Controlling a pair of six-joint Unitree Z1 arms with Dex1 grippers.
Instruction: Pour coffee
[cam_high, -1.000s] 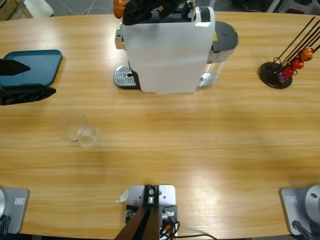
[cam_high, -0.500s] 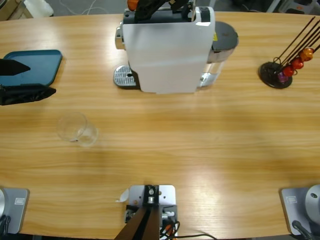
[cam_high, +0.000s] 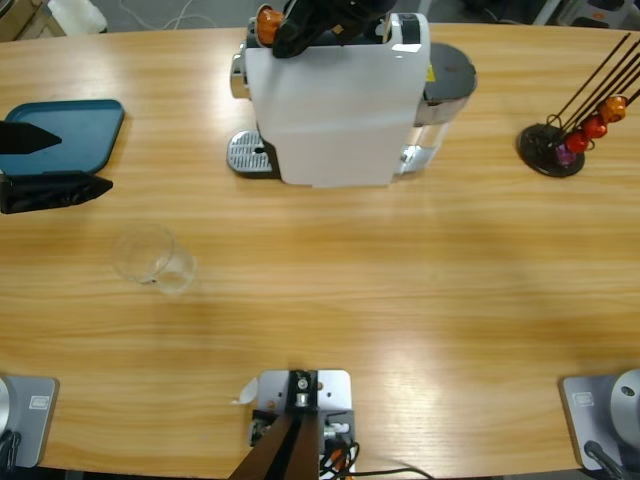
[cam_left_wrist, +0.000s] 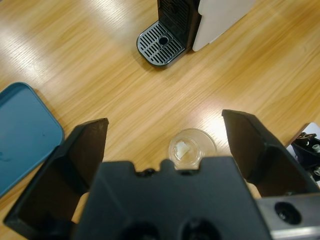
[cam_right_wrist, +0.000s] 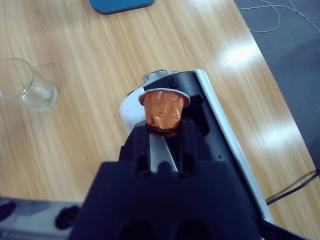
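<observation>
My right gripper (cam_high: 288, 28) (cam_right_wrist: 167, 129) is shut on an orange coffee capsule (cam_high: 267, 22) (cam_right_wrist: 164, 110), held just above the left top end of the white coffee machine (cam_high: 335, 100) (cam_right_wrist: 220, 135). The machine's perforated drip tray (cam_high: 250, 153) (cam_left_wrist: 160, 44) stands bare. A clear glass (cam_high: 152, 257) (cam_left_wrist: 191, 147) (cam_right_wrist: 25, 85) stands on the table left of the middle; I cannot make out coffee in it. My left gripper (cam_high: 85, 158) (cam_left_wrist: 165, 120) is open at the table's left edge, above and beside the glass, with nothing between its jaws.
A blue tray (cam_high: 75, 125) (cam_left_wrist: 22, 130) lies at the far left, partly under my left gripper. A black capsule rack (cam_high: 556, 142) with several coloured capsules stands at the far right. Bare wood stretches across the table's front half.
My right gripper has carried the orange capsule a little to the right and forward, over the machine's top. The left gripper and glass are as before.
</observation>
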